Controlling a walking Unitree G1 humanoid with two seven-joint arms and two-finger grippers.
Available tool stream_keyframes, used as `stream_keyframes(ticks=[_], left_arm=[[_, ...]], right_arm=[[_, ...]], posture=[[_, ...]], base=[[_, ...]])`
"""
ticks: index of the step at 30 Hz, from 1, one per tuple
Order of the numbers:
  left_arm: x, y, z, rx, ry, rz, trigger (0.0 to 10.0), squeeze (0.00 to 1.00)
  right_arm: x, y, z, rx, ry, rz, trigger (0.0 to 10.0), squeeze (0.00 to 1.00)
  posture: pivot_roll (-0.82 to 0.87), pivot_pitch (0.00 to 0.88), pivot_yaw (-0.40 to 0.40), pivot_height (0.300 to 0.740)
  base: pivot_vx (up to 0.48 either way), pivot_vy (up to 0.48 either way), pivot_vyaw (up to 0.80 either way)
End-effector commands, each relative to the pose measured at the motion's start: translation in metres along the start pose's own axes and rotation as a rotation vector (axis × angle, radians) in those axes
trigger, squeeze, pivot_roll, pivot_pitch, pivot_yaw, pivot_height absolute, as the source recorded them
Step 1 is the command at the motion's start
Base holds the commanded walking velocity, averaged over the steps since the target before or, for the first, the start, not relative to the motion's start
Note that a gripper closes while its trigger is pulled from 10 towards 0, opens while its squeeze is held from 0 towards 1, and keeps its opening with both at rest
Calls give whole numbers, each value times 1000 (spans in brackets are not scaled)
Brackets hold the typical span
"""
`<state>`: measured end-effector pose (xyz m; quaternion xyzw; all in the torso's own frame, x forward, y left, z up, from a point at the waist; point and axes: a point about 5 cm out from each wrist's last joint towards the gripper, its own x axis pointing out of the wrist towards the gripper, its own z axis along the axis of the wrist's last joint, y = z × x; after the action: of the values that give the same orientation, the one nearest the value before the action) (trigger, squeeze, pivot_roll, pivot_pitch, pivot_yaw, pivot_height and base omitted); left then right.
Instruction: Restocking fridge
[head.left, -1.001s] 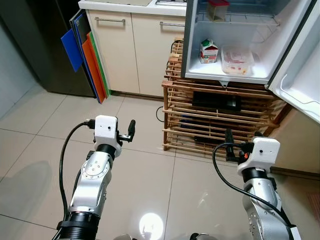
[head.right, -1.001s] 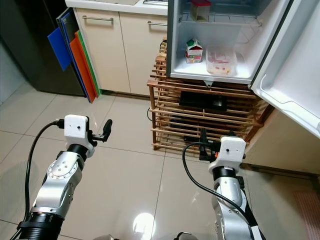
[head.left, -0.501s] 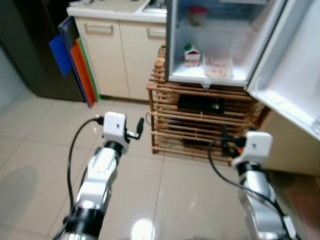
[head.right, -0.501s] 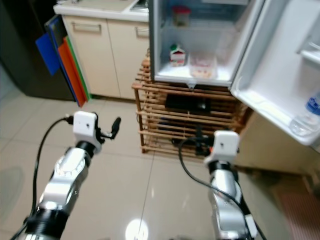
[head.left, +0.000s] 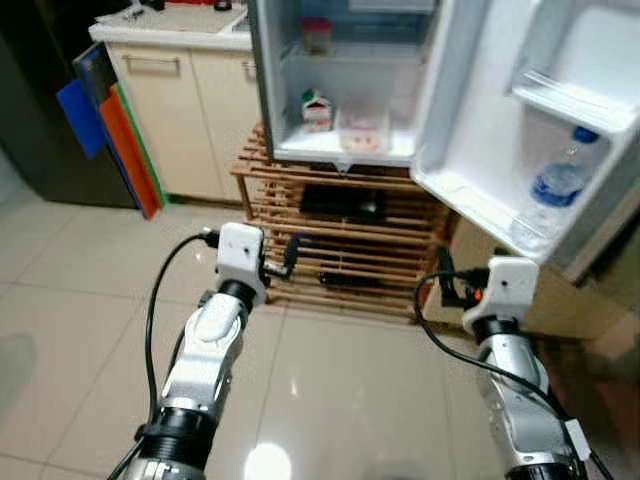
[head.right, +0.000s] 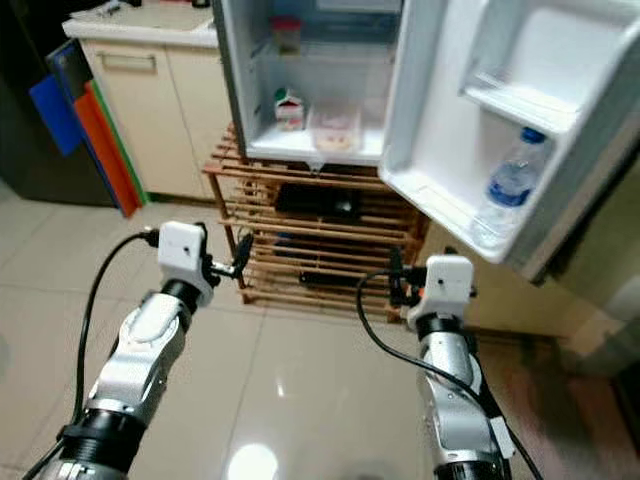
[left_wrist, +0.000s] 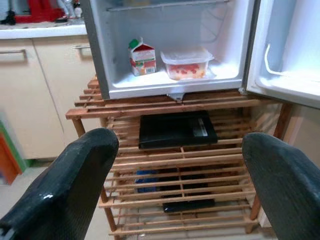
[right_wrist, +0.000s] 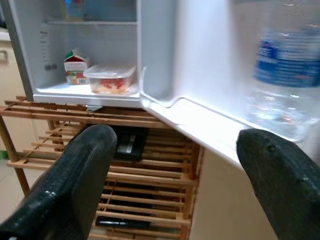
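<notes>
Left wrist view has our left gripper (left_wrist: 175, 190) with its two black fingers (left_wrist: 70, 185) spread wide and nothing between them; framed in the gap beyond the tips sits the open fridge (left_wrist: 170, 85) on a wooden slatted rack (left_wrist: 175, 160). On the fridge floor, well ahead of the fingertips, a milk carton (left_wrist: 142, 58) stands just beside a clear lidded food box (left_wrist: 186, 62). Our right gripper (right_wrist: 170, 185) is likewise splayed open and empty; past its fingers we see the same carton and box, and closer, off to one side, a water bottle (right_wrist: 290, 75) standing in the shelf of the swung-open fridge door (right_wrist: 200, 120). From the head cameras, a small container (head.left: 317, 34) sits on an upper shelf, and a counter (head.left: 170, 22) lies beyond the left gripper. We judge the restocking partly done: a few items are already inside, much shelf space remains bare, and we carry nothing, so the next item is yet to be fetched.
</notes>
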<state>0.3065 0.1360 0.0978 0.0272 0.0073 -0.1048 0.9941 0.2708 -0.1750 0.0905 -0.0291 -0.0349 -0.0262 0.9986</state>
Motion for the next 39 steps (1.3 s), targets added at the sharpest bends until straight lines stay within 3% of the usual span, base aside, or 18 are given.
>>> stream_keyframes(ticks=[1,12,21,27,36,39], left_arm=[[3,-2,1,-2,-2,2,10000,0],[5,3,2,-4,-15,35,10000,0],[3,3,-1,-9,-5,38,10000,0],[5,8,-3,17,12,38,10000,0],[-1,14,-6,36,26,33,10000,0],[-2,15,-7,37,27,35,10000,0]], right_arm=[[-1,-6,-1,-18,4,-14,10000,0],[-3,-10,-2,-25,9,-20,10000,0],[-8,-16,-5,-39,30,-30,10000,0],[-16,-35,-13,-52,84,-87,10000,0],[5,-100,-20,-153,156,-263,10000,0],[6,-106,-20,-160,164,-278,10000,0]], posture=[[12,1,36,740],[18,5,23,740],[15,17,21,740],[16,39,36,740],[49,46,36,740],[56,52,35,740]], base=[[345,-330,0],[375,-246,0],[0,0,0],[0,0,0],[0,0,0],[0,0,0]])
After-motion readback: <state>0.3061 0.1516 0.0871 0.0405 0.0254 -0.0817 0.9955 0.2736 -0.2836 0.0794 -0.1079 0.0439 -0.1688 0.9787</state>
